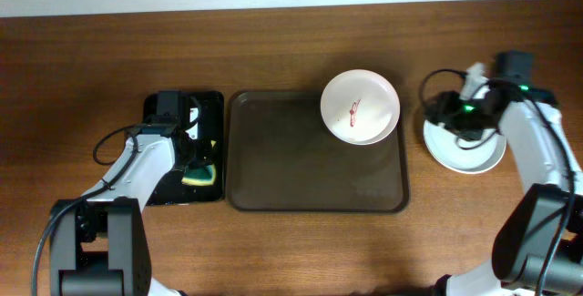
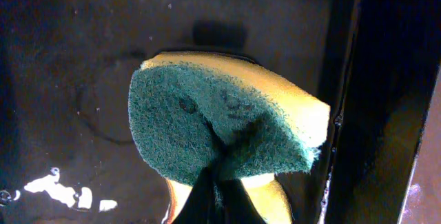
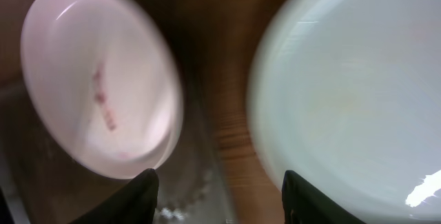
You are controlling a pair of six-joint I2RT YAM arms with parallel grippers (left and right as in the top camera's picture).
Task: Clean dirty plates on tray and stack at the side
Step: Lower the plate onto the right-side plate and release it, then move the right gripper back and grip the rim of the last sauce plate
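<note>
The dark brown tray (image 1: 273,182) lies mid-table. At its far right corner sits a white plate (image 1: 360,105) with a red smear. In the right wrist view it looks pinkish-white (image 3: 96,79). A white plate (image 1: 466,155) lies on the table right of the tray and shows clean in the right wrist view (image 3: 351,93). My right gripper (image 1: 442,114) hovers open and empty (image 3: 220,182) between the two. My left gripper (image 1: 194,155) is shut (image 2: 220,186) on a green-and-yellow sponge (image 2: 220,120).
A smaller black tray (image 1: 214,105) lies left of the brown tray, its wet floor (image 2: 83,79) under the sponge (image 1: 202,176). Bare wooden table (image 1: 301,50) runs along the back and front. Cables hang from both arms.
</note>
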